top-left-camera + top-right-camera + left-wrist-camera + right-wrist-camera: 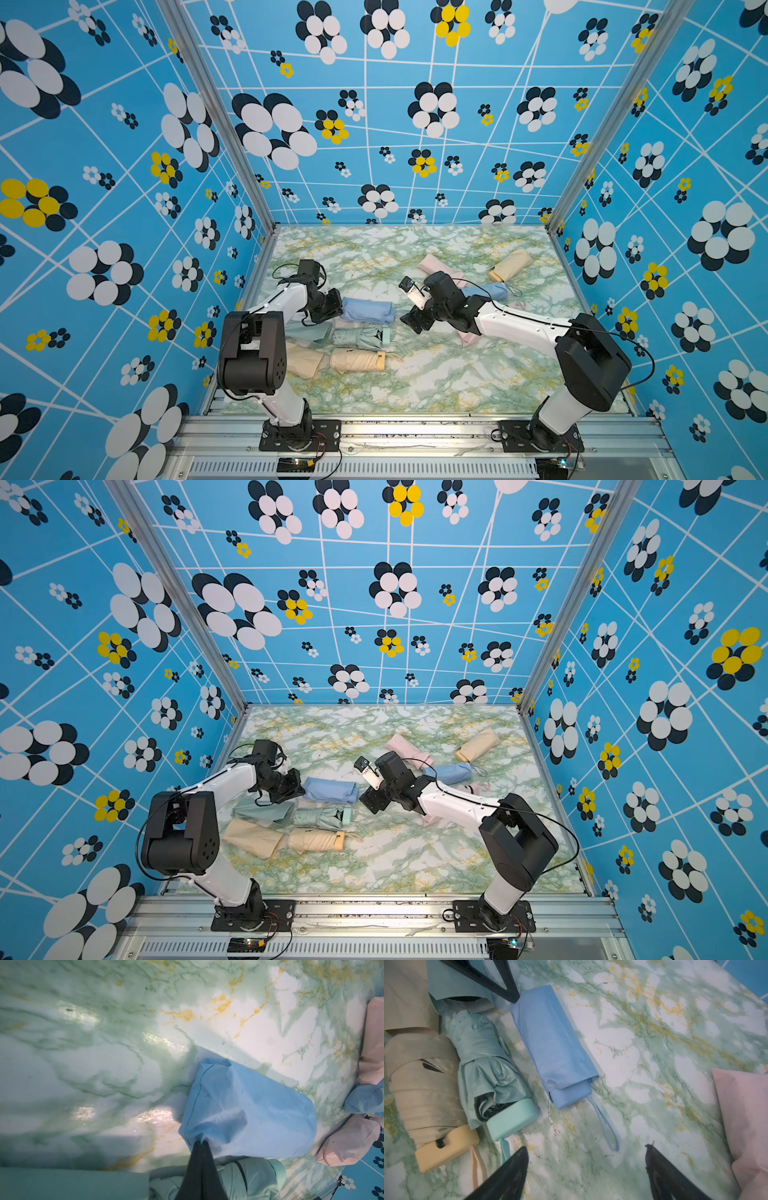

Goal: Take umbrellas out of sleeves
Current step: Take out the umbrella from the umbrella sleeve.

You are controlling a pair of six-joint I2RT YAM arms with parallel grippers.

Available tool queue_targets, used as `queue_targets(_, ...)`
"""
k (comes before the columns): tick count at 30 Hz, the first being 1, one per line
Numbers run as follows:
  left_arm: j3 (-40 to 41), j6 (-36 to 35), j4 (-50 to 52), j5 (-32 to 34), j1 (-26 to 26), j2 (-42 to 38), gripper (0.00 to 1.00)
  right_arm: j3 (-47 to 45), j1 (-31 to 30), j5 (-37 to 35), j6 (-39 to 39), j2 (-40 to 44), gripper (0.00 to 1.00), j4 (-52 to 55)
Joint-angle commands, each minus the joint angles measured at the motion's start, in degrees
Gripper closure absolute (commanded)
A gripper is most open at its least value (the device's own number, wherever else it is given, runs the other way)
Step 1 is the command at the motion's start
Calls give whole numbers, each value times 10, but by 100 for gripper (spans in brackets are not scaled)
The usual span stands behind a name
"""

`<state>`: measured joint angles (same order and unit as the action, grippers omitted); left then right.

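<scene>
A blue sleeve [368, 311] [330, 789] [550, 1039] lies mid-table with a blue umbrella still inside it. Only that umbrella's handle [572, 1095] and wrist cord [604, 1124] stick out of the open end. My left gripper [340, 308] [201, 1142] is shut on the fabric at the closed end of the blue sleeve [249, 1109]. My right gripper [407, 322] [586, 1147] stands open just off the handle end, with the cord loop lying between its fingers and nothing held.
A bare mint umbrella [359, 336] and a bare beige umbrella [357, 359] lie in front of the blue sleeve, with a mint sleeve [307, 332] and a beige sleeve [303, 361] to their left. Pink [436, 266], beige [509, 259] and blue [490, 291] bundles lie behind the right arm.
</scene>
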<state>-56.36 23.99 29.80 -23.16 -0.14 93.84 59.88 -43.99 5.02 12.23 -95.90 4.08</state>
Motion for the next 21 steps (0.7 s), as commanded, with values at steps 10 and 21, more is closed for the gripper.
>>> queue_targets(10, 11, -4, 15, 0, 1, -48, 100, 87, 15, 25, 68, -83, 11, 68)
queue_targets(21, 17, -1, 10, -2, 1, -46, 100, 201, 28, 82, 151, -188, 15, 176)
